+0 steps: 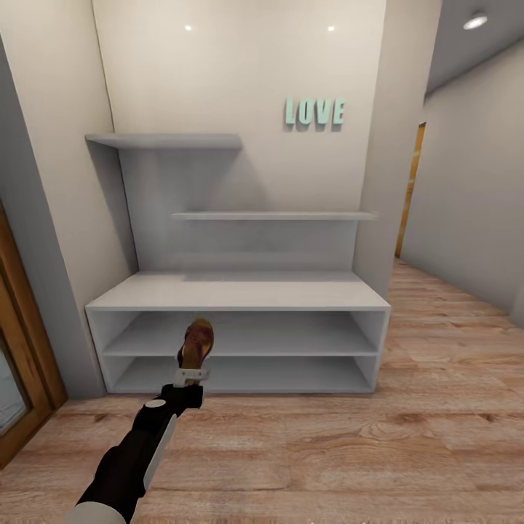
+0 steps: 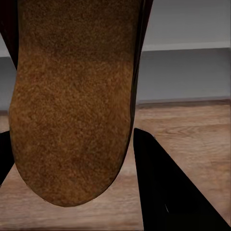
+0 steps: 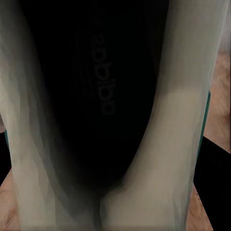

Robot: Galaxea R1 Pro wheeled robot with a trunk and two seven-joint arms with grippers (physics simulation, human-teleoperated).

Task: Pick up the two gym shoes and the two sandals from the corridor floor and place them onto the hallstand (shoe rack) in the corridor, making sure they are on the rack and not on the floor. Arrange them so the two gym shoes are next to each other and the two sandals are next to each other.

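A dark brown sandal (image 1: 196, 343) with a tan footbed stands upright, toe up, in my left gripper (image 1: 193, 375), which is shut on its heel end. It hangs in front of the white hallstand (image 1: 240, 293), level with the open shelf tiers. In the left wrist view the sandal's tan footbed (image 2: 72, 106) lies between the black fingers (image 2: 163, 192), above the wood floor (image 2: 192, 130). In the right wrist view a white gym shoe (image 3: 173, 144) with a dark inside and teal trim sits very close, with my right gripper (image 3: 110, 192) shut on it.
Two thin floating wall shelves (image 1: 167, 140) (image 1: 273, 215) hang above the hallstand, beside teal LOVE letters (image 1: 314, 112). A wooden door frame (image 1: 22, 349) stands at the left. The plank floor (image 1: 364, 451) stretches in front, and the corridor (image 1: 451, 306) runs on to the right.
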